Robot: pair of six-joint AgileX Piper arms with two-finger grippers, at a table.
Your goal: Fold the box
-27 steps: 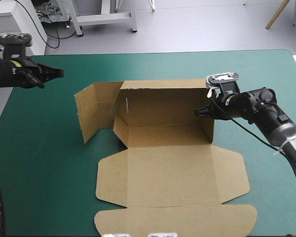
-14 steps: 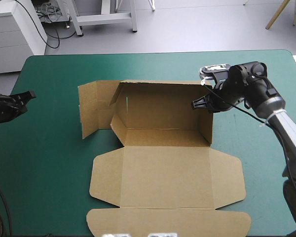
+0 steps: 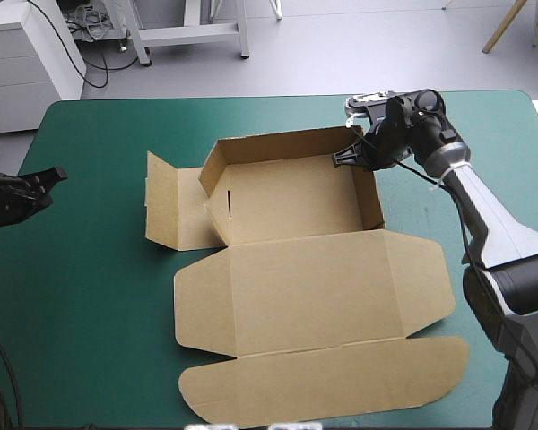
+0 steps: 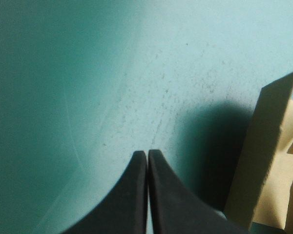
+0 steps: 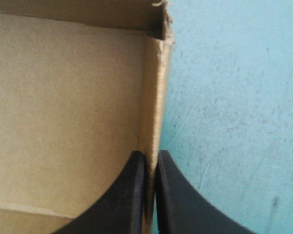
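The right gripper (image 3: 342, 159), pinching the box (image 3: 296, 287) wall, has turned it, shaping the tray; the left gripper (image 4: 147, 154) is closed, empty

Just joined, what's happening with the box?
The right gripper is shut on the right wall of the box near its far corner. The box sits as an open tray, lid flat toward the near edge, its left flap not yet tucked. The left gripper is shut and empty above the teal-green cover, left of the box.

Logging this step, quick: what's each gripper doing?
Left gripper: shut, holding nothing.
Right gripper: shut on a side wall of the box.
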